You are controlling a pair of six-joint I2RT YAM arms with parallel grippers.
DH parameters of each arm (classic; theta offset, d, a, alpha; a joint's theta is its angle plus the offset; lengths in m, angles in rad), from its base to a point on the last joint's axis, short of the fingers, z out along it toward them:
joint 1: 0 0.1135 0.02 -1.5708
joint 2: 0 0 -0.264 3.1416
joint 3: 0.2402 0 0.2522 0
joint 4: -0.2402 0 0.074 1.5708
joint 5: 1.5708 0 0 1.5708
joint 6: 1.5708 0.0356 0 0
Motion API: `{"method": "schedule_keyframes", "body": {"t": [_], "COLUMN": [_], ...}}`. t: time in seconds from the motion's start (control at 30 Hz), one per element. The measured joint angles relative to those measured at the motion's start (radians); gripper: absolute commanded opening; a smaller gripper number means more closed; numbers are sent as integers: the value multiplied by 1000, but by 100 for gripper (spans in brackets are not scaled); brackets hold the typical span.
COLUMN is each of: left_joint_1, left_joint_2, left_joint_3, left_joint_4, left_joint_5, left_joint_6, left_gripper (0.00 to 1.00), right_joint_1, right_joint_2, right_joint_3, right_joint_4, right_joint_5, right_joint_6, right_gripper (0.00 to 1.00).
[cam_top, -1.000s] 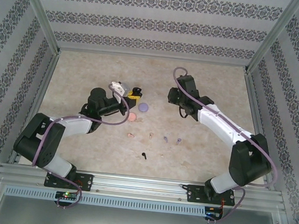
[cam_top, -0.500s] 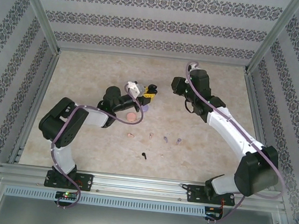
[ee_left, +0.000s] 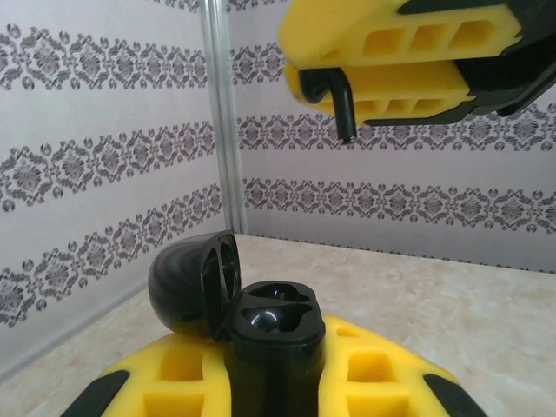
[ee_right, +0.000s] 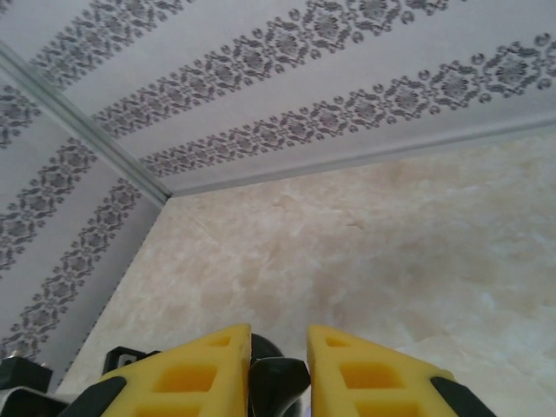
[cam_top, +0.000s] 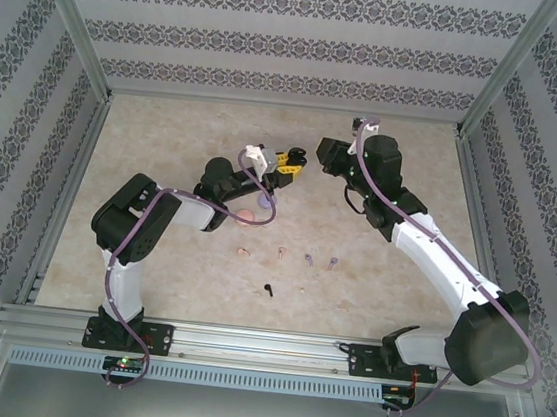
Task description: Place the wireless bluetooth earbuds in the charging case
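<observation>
My left gripper [ee_left: 274, 369] is shut on the black charging case [ee_left: 274, 326], holding it upright with its lid [ee_left: 187, 282] flipped open and both sockets empty. Above and to the right of it, my right gripper [ee_left: 382, 78] is shut on a black earbud [ee_left: 340, 104], stem pointing down. That earbud [ee_right: 278, 382] sits pinched between the right gripper's yellow fingers [ee_right: 195, 373]. From above, the left gripper [cam_top: 286, 159] and right gripper [cam_top: 314, 157] nearly meet mid-table. On the table lie a second black earbud [cam_top: 268, 290], two pink earbuds [cam_top: 242, 252] and two purple earbuds [cam_top: 308, 258].
A pink round case [cam_top: 247, 217] and a purple round case [cam_top: 263, 203] rest on the table under the left forearm and its cable. Patterned walls and metal posts [ee_left: 217, 113] enclose the marbled table [cam_top: 381, 281].
Both grippers have moved away from the arm bases and closer together. The left arm carried the black case rightward, and the right gripper now hangs above and to the right of the open case.
</observation>
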Motion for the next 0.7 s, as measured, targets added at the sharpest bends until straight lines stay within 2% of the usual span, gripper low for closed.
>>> {"method": "schedule_keyframes", "body": {"t": [0.37, 0.7], "left_joint_1": [-11, -11], "left_joint_2": [0, -14], "left_joint_3": [5, 5], "left_joint_4": [1, 0], "left_joint_5": [34, 53], "left_joint_6": [-5, 3], "left_gripper": [0, 0], "right_joint_1": [45, 87], "right_joint_2": [-6, -45], "right_joint_3": [-62, -124], "right_joint_4": [137, 192], "right_joint_5": [-48, -47], "right_joint_6": [-9, -40], "right_gripper": [23, 23]}}
